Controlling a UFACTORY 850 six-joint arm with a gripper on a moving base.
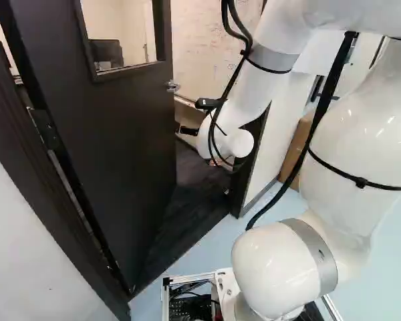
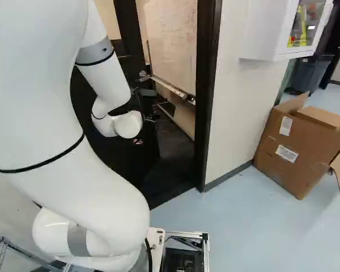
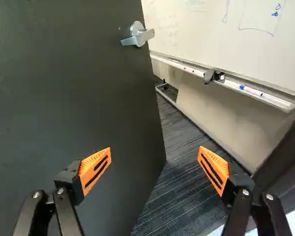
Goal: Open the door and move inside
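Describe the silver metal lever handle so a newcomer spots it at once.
Find the large dark door standing ajar. The handle sits near its free edge. Unlike the long pale tray beneath the whiteboard beyond, it is short, with a round base.

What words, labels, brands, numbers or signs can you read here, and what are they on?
Nothing can be read with certainty.
Whiteboard: faint pen marks, too blurred to read.
Cardboard box: two white labels, print too small.
White wall cabinet: yellow sign at its window, too small.
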